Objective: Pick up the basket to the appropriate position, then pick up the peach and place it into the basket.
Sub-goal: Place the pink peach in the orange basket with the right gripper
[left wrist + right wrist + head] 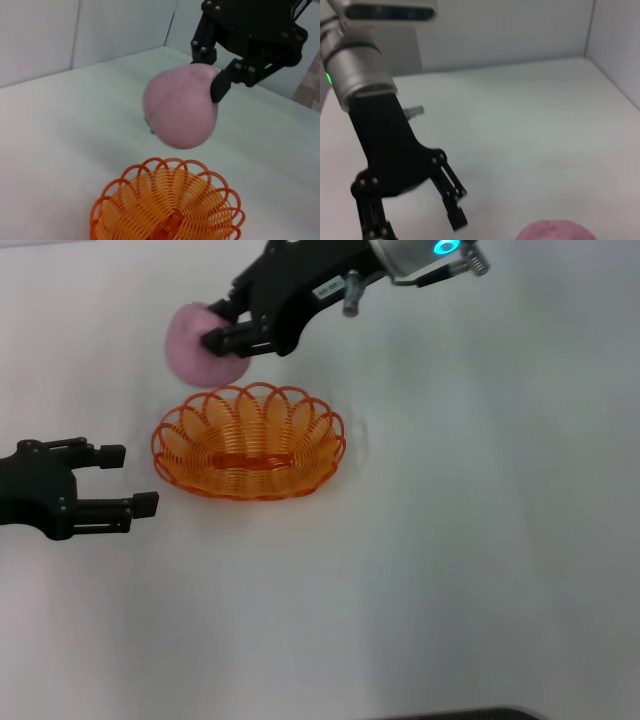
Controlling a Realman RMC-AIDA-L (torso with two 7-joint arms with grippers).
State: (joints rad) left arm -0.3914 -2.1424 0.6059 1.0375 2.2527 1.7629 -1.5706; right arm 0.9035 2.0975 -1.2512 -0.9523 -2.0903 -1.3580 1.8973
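Observation:
The orange wire basket (250,455) sits on the white table near the middle; it also shows in the left wrist view (167,205). It holds nothing. My right gripper (212,327) is shut on the pink peach (188,348) and holds it just beyond the basket's far left rim. The left wrist view shows the peach (180,107) off the table, gripped between the right gripper's (210,70) black fingers. The peach's top edge shows in the right wrist view (555,231). My left gripper (130,478) is open and empty, just left of the basket, apart from it.
The white table (480,540) stretches to the right and front of the basket. White walls stand behind the table (100,35). The left arm's gripper (415,220) shows in the right wrist view.

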